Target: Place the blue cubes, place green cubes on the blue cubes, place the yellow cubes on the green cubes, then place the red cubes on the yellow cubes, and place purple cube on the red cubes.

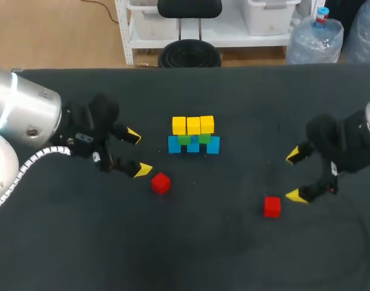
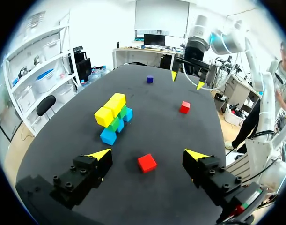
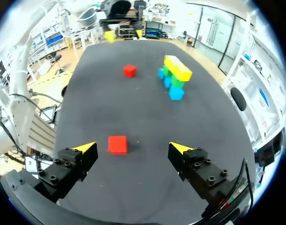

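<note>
Blue cubes [image 1: 193, 145], green cubes [image 1: 204, 138], yellow cubes [image 1: 193, 125]: stacked in three tiers, done. Left red cube [image 1: 160, 182] at their 7 o'clock, right red cube [image 1: 272, 206] at 4 o'clock, purple cube [image 2: 150, 79] well apart: all loose, yet to place. Left gripper [image 1: 138, 153], right gripper [image 1: 294, 176]: spread wide, holding nothing

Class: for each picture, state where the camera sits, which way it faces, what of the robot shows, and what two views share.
Head view: above and behind the robot, looking down on the table; both arms show, left gripper and right gripper.
Left wrist view: on the left wrist, looking along its open fingers at a red cube.
Right wrist view: on the right wrist, looking along its open fingers at the other red cube.
Shared: both wrist views show the cube stack.
</note>
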### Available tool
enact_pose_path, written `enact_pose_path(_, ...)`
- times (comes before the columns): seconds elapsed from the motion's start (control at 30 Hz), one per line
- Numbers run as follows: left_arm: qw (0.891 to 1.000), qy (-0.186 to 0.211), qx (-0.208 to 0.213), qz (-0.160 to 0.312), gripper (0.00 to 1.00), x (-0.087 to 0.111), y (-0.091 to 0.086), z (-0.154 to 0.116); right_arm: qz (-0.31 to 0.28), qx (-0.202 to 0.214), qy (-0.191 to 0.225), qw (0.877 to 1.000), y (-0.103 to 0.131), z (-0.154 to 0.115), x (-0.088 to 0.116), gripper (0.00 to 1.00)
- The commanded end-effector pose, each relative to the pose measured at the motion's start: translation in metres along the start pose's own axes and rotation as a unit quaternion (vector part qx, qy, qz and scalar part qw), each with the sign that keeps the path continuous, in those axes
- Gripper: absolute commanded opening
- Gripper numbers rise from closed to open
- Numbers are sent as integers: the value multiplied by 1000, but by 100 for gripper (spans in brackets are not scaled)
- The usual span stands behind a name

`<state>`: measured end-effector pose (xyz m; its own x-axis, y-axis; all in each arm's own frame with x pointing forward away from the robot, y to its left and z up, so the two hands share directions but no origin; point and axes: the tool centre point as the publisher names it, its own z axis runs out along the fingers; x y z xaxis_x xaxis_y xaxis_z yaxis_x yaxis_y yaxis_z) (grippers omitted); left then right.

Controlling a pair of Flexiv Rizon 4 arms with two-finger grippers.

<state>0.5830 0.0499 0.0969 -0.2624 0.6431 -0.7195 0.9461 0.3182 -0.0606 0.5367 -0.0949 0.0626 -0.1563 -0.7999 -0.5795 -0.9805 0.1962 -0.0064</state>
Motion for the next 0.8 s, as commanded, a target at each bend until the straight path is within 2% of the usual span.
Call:
enact_pose_path(0.03, 1000, -2, 0, 1, 100, 1, 1, 1, -18, -19, 4, 1000, 10, -5, 2, 100)
enact_pose_path(0.33, 1000, -2, 0, 1, 100, 1, 1, 1, -36, -56, 37, 997, 34, 7, 18, 100)
enact_pose_path(0.8, 1000, -2, 0, 1, 100, 1, 1, 1, -22, -70, 54, 996, 35, 39, 28, 100)
